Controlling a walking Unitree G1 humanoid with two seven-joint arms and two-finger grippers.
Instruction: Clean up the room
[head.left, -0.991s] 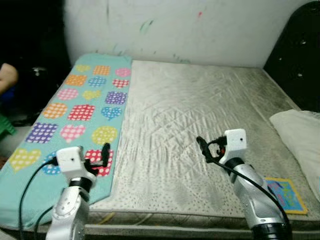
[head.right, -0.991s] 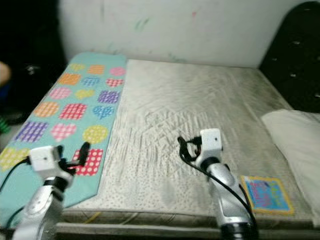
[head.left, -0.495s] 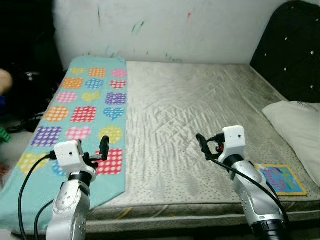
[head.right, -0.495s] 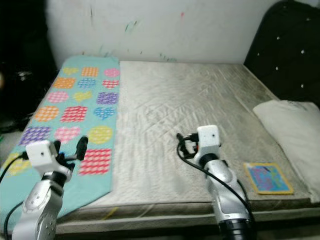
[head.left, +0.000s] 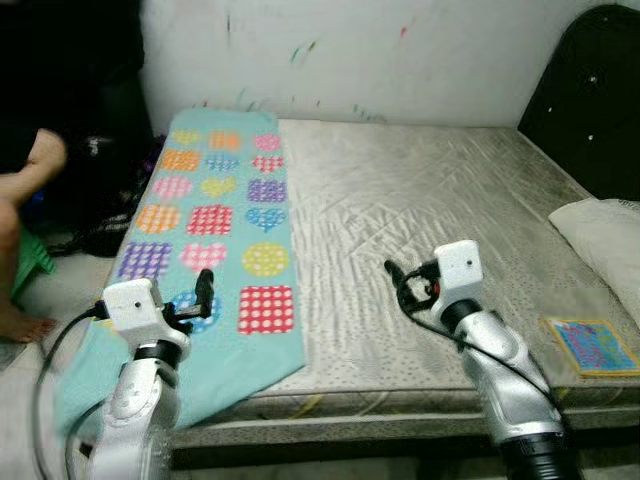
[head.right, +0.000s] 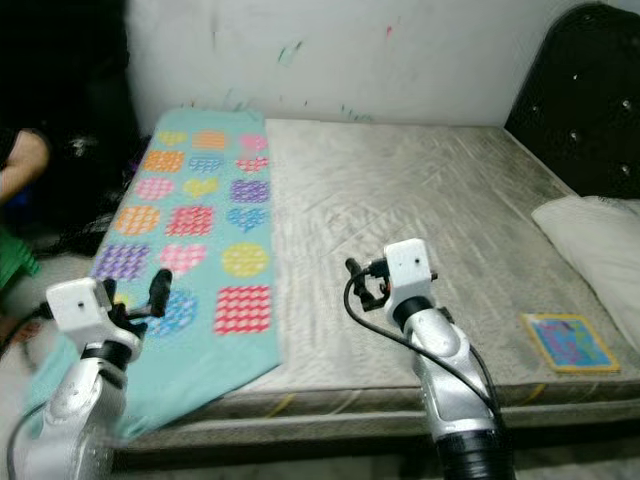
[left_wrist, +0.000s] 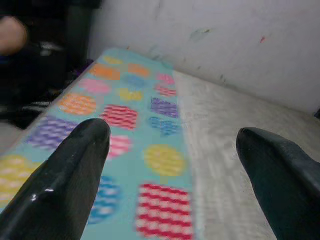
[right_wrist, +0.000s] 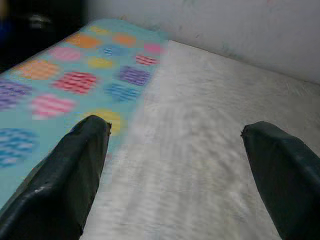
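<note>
1. A bare grey mattress (head.left: 420, 230) lies before the robot, with a turquoise cloth (head.left: 215, 215) printed with coloured hearts and circles laid along its left side and hanging over the near corner.
2. A white pillow (head.left: 605, 235) on the right is cut off by the frame edge, so its full shape cannot be seen. A dark headboard (head.left: 590, 100) stands behind it.
3. A small colourful picture book (head.left: 590, 347) lies flat near the mattress's front right edge; its cover is too small to read.
4. At the far left a person's leg and foot (head.left: 25, 250) are partly visible against a dark area whose contents are hard to make out.
5. The left gripper (left_wrist: 175, 165) hovers over the near end of the cloth, jaws wide apart and holding nothing.
6. The right gripper (right_wrist: 175, 165) hovers above the mattress middle, jaws likewise wide and empty.
7. Both wrist views are blurred.
</note>
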